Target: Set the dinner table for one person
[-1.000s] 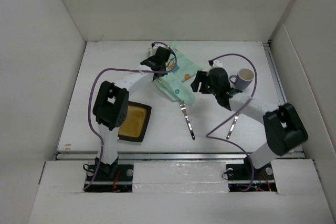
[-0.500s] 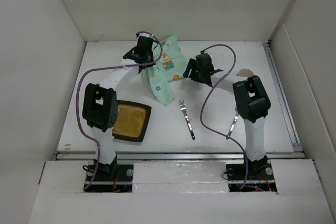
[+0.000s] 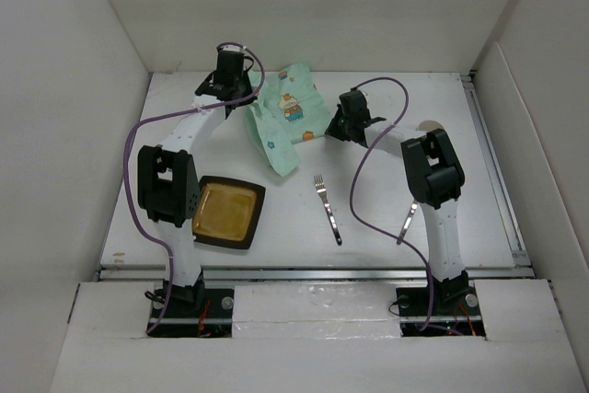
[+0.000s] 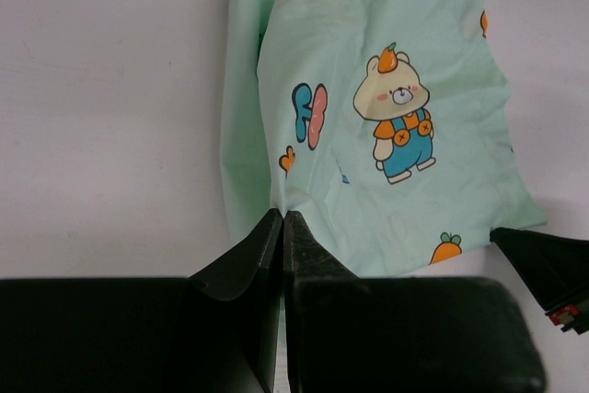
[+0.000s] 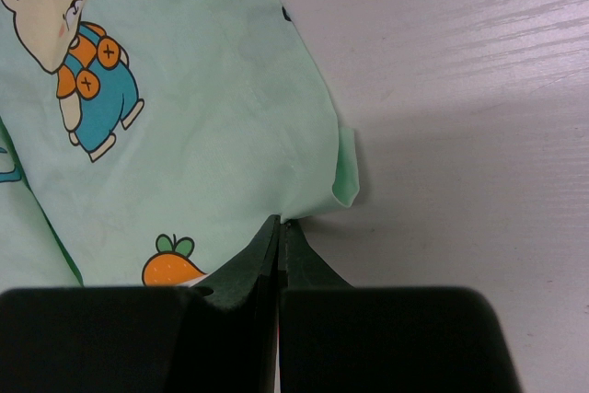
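The mint-green cartoon-printed placemat (image 3: 287, 115) lies partly folded at the far middle of the white dinner table (image 3: 386, 200). My left gripper (image 3: 248, 100) is shut on the placemat's far left edge; in the left wrist view the fingertips (image 4: 282, 216) pinch the cloth (image 4: 368, 117). My right gripper (image 3: 333, 126) is shut on the placemat's right corner; in the right wrist view its tips (image 5: 279, 223) clamp the curled edge of the cloth (image 5: 202, 135). The cloth is stretched between the two grippers, with a folded flap trailing toward me.
A square brown plate with a black rim (image 3: 225, 212) sits near the left arm. A fork (image 3: 328, 209) lies in the middle front. Another utensil (image 3: 407, 221) lies at the right front. A cup (image 3: 429, 125) is mostly hidden behind the right arm. White walls surround the table.
Both grippers have moved toward the far wall and apart, the left one leftward. The placemat went with them and is more spread out. The right arm now covers most of the cup.
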You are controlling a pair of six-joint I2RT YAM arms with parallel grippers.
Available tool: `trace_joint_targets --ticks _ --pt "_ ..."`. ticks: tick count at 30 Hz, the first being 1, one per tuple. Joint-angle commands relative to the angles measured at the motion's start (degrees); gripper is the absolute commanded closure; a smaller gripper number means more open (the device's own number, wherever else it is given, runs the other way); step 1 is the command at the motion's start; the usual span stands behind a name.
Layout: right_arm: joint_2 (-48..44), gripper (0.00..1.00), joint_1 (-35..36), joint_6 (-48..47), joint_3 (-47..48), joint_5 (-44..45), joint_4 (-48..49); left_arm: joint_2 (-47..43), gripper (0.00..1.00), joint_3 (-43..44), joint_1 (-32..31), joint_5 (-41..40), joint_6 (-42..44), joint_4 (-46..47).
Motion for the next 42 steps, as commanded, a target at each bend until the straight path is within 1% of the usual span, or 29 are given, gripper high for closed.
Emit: trace_joint_targets --ticks 1,2,3,4,5,7,8,10,12,16,18,20,25,28,30,32,33,35,38,39,41,42 --pt "-5.7 1.00 -0.5 -1.2 -1.9 2.3 5.6 -0.5 1.00 6.5 1.3 1.7 -1.7 1.8" --pt "-8.2 1.00 -0.5 -3.1 -4.9 2.9 8.8 -0.6 1.00 7.4 2.0 3.2 -2.0 2.3" --pt "-13.2 1.00 -0.5 -4.4 -6.0 3.5 9.8 -0.7 1.00 8.4 2.8 4.3 -3.0 2.3" --pt "-15.8 1.00 -0.5 -5.7 -6.9 4.9 10.2 0.0 1.00 11.9 3.9 6.8 -3.7 2.1" --pt "-18.1 1.00 -0.5 -8.1 -7.4 5.6 9.5 0.4 1.00 13.5 6.5 11.2 -4.3 1.9" --pt "-24.0 1.00 -1.1 -10.7 -7.7 8.3 7.8 2.6 1.00 18.4 9.3 14.9 -6.2 0.6" --pt "-25.4 1.00 -1.1 -13.0 -7.9 8.4 6.0 3.4 1.00 20.0 11.7 18.1 -6.6 0.2" --pt "-28.4 1.00 -2.6 -14.2 -8.6 7.5 4.0 5.9 1.00 22.6 13.7 21.0 -6.8 0.1" --pt "-29.5 1.00 -3.3 -15.1 -10.1 7.2 2.3 7.4 1.00 23.3 15.7 21.5 -6.6 0.7" --pt "-31.7 1.00 -3.9 -15.4 -18.0 6.0 3.6 12.4 1.00 26.4 17.8 23.4 -5.9 -0.8" --pt "-33.8 1.00 -3.9 -17.0 -19.5 6.0 4.3 11.6 1.00 25.0 18.3 23.9 -6.2 0.3" --pt "-36.0 1.00 -3.9 -18.5 -20.5 7.0 3.7 9.0 1.00 22.7 18.9 24.3 -6.5 2.4" --pt "-42.7 1.00 -3.9 -21.6 -19.1 8.0 -0.8 4.2 1.00 27.6 20.3 24.7 -8.1 -0.6" --pt "-45.1 1.00 -4.5 -22.2 -19.5 6.5 -1.4 3.3 1.00 30.2 20.3 24.3 -6.8 -1.4" --pt "-44.8 1.00 -4.5 -22.0 -20.1 6.6 -1.7 4.0 1.00 30.6 20.3 23.7 -6.6 -1.7" --pt "-42.0 1.00 -5.7 -21.6 -20.7 6.7 -0.8 6.6 1.00 31.7 20.3 23.0 -6.1 -2.8" --pt "-38.5 1.00 -6.9 -21.2 -19.8 6.0 -1.2 8.5 1.00 31.8 20.3 22.6 -5.9 -3.1" --pt "-34.4 1.00 -7.7 -21.0 -17.8 5.4 -3.3 10.5 1.00 31.8 20.3 22.0 -5.6 -3.5" --pt "-28.3 1.00 -7.7 -21.1 -14.5 3.5 -5.2 14.5 1.00 32.8 20.3 20.0 -4.5 -4.2" --pt "-27.3 1.00 -7.2 -20.8 -14.3 3.3 -5.0 15.6 1.00 33.7 20.3 19.7 -4.3 -4.2" --pt "-25.2 1.00 -7.2 -19.7 -13.5 2.7 -3.6 20.2 1.00 38.1 20.3 19.2 -4.3 -5.2" --pt "-23.4 0.98 -7.2 -19.4 -12.8 2.7 -3.9 21.9 1.00 40.0 20.3 19.3 -4.7 -5.6"
